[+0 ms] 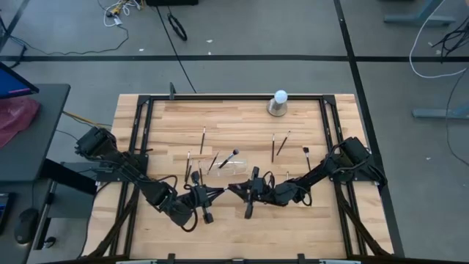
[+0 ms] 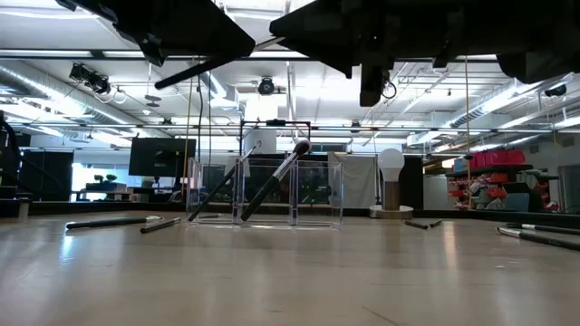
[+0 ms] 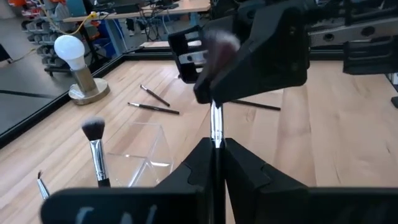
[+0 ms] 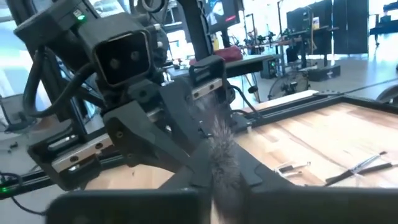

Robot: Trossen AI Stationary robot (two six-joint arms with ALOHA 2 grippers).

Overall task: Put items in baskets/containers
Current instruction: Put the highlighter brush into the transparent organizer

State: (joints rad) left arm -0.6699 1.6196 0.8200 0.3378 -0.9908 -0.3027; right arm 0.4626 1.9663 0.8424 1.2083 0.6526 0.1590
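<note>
Clamped shut on a held brush [image 3: 216,124] just below its silvery ferrule: the left gripper [image 3: 216,144], raised off the tabletop [image 1: 330,220] near the clear holder [image 1: 233,169], on the holder's side away from the white ball [image 1: 279,97]. Facing it nose to nose, on that same side of the holder: the right gripper [image 1: 242,191], fingers together at the held brush's fluffy bristle end and apparently closed on it. Hard to tell how firm that second grip is, since the bristles are blurred close to the lens.

Standing upright on the tabletop between the grippers and the white ball: the clear holder, its compartments transparent. Leaning inside it, tilted with their heads up: two leaning brushes [image 2: 276,186], the nearer one with a dark rounded tip above the holder's rim.

Scattered flat around the holder: loose brushes [image 1: 203,139]. To the holder's left-arm side, four of them, one [image 1: 188,165] close by, one [image 1: 214,161] just beside the wall. To the holder's right-arm side, a pair [image 1: 272,147] lying close together, and another [image 1: 305,158] farther out. Well beyond the holder, at the tabletop's far edge: the white ball on its grey base.
</note>
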